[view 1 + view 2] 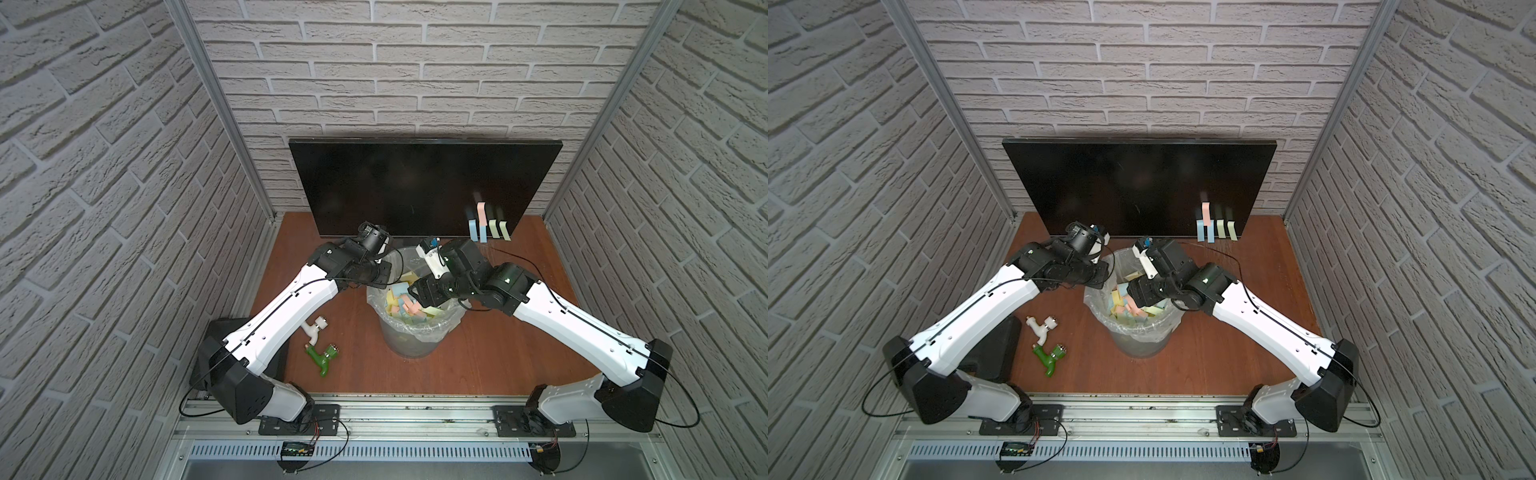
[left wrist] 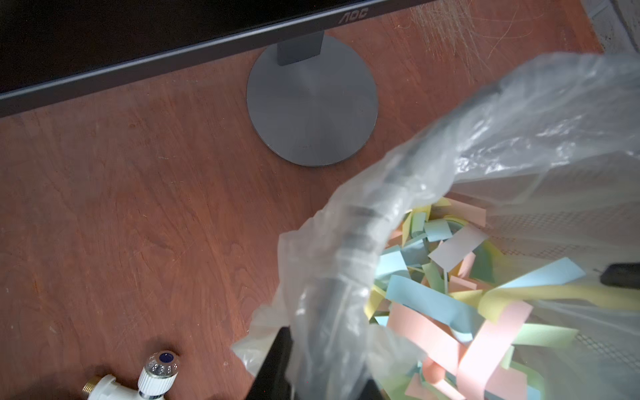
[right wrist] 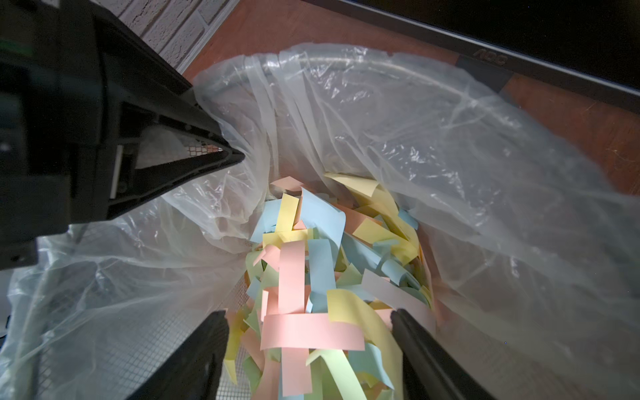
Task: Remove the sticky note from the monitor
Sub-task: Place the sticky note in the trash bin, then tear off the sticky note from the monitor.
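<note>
Right tool [image 3: 308, 313] hangs over the waste bin [image 1: 409, 345], jaws spread, gripping nothing. Sticky notes [image 1: 493, 228], five strips, sit on the monitor [image 1: 415, 187], crowded at its lower right corner. Left tool [image 3: 227, 156] is pressed together on the bin's lined rim. Risk: strips sit close, so one pinch may catch two, or push and rock the screen. Adhesive could also leave a strip clinging to a jaw.

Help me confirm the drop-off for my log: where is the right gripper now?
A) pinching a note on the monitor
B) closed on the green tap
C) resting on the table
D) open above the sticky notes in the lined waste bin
D: the right gripper stands open and empty over the sticky notes piled in the lined waste bin.
</note>
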Action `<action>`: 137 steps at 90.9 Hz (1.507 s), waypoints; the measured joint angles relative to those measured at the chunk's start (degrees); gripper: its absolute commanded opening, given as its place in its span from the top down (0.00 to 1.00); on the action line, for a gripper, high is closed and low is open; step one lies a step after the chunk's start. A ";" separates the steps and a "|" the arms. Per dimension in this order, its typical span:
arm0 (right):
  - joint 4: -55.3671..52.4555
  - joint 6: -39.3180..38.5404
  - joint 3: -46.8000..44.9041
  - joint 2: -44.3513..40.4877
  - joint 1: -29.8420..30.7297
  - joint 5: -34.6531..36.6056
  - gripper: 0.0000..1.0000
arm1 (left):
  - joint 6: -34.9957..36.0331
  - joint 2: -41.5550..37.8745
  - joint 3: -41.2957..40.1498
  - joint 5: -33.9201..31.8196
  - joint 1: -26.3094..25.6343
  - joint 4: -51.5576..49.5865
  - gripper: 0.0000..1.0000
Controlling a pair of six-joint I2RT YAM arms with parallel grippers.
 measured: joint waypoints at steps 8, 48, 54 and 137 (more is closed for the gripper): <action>2.45 0.31 -1.01 -0.61 0.00 -3.21 0.23 | 0.00 0.00 0.00 0.00 0.00 -0.02 0.74; 12.87 4.59 -7.02 0.98 0.09 -14.82 0.23 | 0.00 0.00 0.00 0.00 0.00 -0.02 0.75; 13.25 4.74 -7.32 1.79 0.09 -14.67 0.23 | 0.00 0.00 0.00 0.00 0.00 0.00 0.75; 13.11 11.69 -7.78 -13.35 -14.21 -12.28 0.38 | 0.00 0.00 -0.02 0.02 0.00 0.02 0.75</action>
